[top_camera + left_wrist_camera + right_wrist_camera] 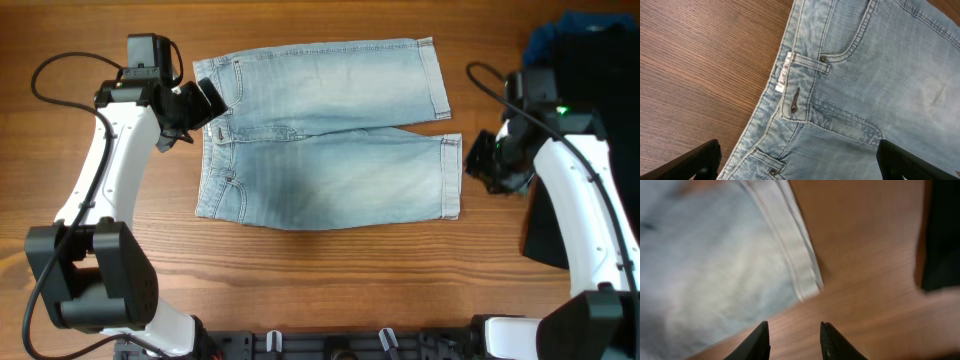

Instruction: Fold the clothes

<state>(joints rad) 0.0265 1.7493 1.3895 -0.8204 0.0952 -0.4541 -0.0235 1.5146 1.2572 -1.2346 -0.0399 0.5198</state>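
Shorts: denim shorts (330,130) lie flat at mid-table, waistband (212,150) to the left and both leg ends to the right. The legs part in a thin gap toward the right.
Left gripper: left gripper (200,105) hangs over the far part of the waistband, jaws spread wide, nothing between them.
Right gripper: right gripper (482,160) is just off the near leg's hem (800,265), over bare wood. Its fingers are a narrow gap apart and hold nothing.
Open room: wood of the table (330,290) shows along the shorts' near edge and left of the waistband.
Right margin: black garment (545,235) lies just beyond the right gripper. Blue garment (560,35) is at the far corner.
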